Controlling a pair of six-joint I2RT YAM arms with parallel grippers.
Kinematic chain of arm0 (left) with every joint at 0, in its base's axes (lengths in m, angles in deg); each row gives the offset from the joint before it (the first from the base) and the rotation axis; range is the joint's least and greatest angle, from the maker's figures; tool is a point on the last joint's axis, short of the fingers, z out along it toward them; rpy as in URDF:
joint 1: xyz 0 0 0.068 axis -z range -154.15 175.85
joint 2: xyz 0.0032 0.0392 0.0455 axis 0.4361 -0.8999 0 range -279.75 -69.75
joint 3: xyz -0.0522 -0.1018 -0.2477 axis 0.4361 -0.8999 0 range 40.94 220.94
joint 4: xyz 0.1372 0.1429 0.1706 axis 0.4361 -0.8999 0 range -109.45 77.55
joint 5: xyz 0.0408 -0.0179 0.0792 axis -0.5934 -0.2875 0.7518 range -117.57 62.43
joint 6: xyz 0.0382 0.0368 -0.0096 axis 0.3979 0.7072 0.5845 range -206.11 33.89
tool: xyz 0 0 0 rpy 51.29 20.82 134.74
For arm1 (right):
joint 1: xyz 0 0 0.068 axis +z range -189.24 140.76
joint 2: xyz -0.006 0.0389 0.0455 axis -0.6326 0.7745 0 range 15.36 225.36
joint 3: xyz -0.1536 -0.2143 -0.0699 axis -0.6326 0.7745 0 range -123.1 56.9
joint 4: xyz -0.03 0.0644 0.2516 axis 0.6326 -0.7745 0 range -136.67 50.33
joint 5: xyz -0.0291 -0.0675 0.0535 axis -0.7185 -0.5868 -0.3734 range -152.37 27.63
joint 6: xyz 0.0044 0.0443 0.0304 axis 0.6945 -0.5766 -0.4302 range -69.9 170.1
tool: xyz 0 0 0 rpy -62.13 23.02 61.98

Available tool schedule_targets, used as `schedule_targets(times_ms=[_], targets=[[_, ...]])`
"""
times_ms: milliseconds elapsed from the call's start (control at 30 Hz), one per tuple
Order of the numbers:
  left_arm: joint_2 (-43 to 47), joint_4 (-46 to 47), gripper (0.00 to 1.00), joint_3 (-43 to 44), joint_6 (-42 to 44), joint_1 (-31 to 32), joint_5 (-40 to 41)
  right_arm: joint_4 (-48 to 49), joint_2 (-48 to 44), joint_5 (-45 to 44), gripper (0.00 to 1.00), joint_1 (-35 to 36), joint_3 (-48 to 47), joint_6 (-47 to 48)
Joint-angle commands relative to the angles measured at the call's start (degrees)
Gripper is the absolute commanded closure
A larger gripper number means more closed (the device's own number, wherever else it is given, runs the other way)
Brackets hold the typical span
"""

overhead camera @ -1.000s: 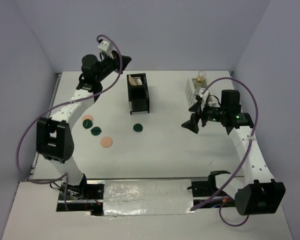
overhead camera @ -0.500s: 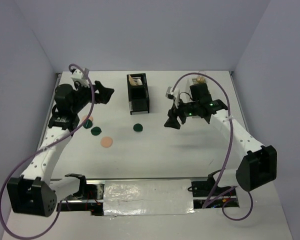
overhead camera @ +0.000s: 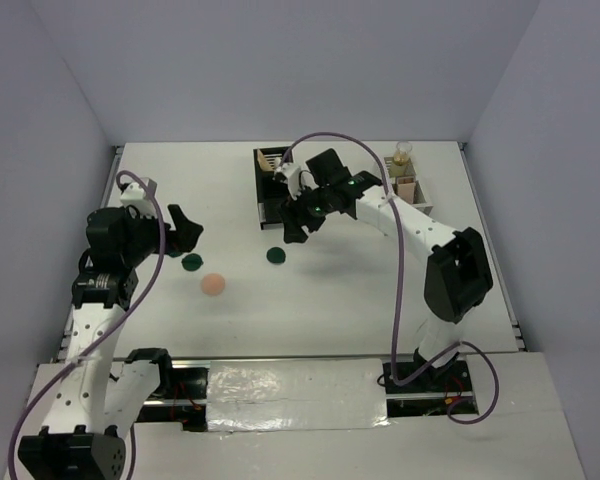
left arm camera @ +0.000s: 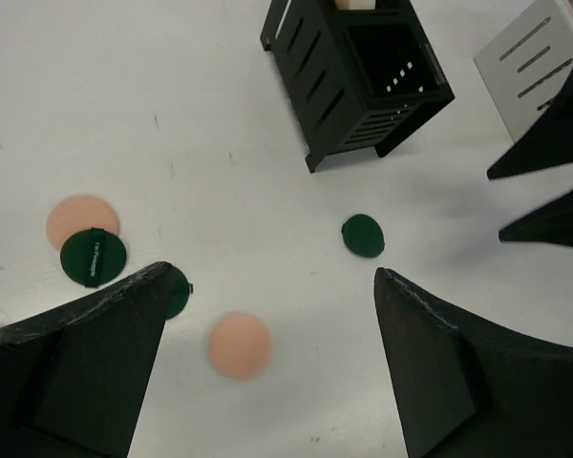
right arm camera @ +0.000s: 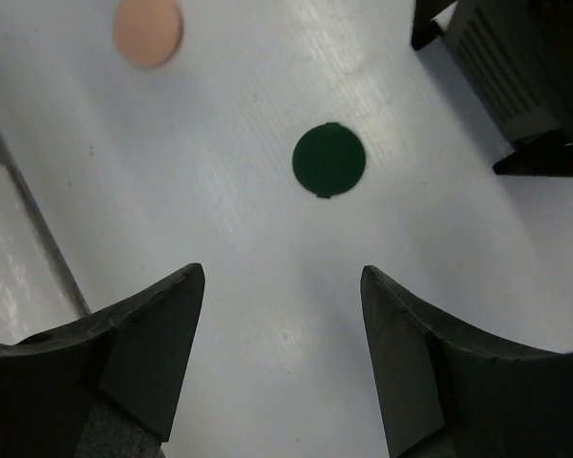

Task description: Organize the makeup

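The makeup lies loose on the white table. One dark green compact [overhead camera: 276, 256] [right arm camera: 329, 159] sits just in front of the black organizer, a little ahead of my open, empty right gripper [overhead camera: 295, 225] [right arm camera: 282, 270]. A peach puff [overhead camera: 213, 284] [left arm camera: 240, 345] and a second green compact [overhead camera: 192, 262] lie left of centre. My left gripper [overhead camera: 185, 228] [left arm camera: 272, 272] hovers open and empty above them. In the left wrist view a third green compact [left arm camera: 93, 257] overlaps another peach puff [left arm camera: 81, 218]. A gold-capped bottle [overhead camera: 404, 152] stands in the white organizer.
The black slotted organizer [overhead camera: 277, 185] [left arm camera: 363, 76] stands at the back centre, partly hidden by the right arm. At the back right is the white organizer [overhead camera: 405, 187] [left arm camera: 540, 57]. The enclosure walls ring the table.
The left arm swung from the back wall down over the puffs and its gripper opened. The right arm swept left from the white organizer to the front of the black one.
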Motion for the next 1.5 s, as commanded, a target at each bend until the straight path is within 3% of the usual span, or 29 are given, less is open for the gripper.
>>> schedule_targets(times_ms=[0, 233, 500, 767, 1133, 1300, 1467], targets=[[2.79, -3.42, 0.02, -2.27, 1.12, -1.04, -0.33, -0.75, 4.16, -7.44, 0.26, 1.09, -6.20, -8.31], [7.98, -1.06, 0.02, -8.17, -1.08, -1.30, -1.56, -4.61, 10.85, -8.34, 0.27, 3.20, -10.17, -10.00], [9.56, 0.18, 0.02, -10.28, -1.26, -1.30, -1.56, -2.95, 14.73, -10.18, 0.40, 5.66, -8.59, -8.15], [11.06, 1.06, 0.02, -11.51, -1.52, -1.39, -0.42, -0.31, 20.35, -16.51, 0.46, 9.09, -10.17, -5.60], [11.59, 1.58, 0.02, -11.87, -1.52, -1.39, -0.60, 0.22, 24.40, -21.43, 0.49, 9.00, -14.12, -4.72], [11.76, 1.58, 0.02, -11.95, -1.52, -1.39, -0.68, 0.39, 22.91, -19.25, 0.49, 8.74, -14.13, -4.28], [11.68, 1.85, 0.02, -12.04, -1.52, -1.30, -0.68, 1.88, 22.11, -21.68, 0.44, 8.56, -13.94, -6.03]])
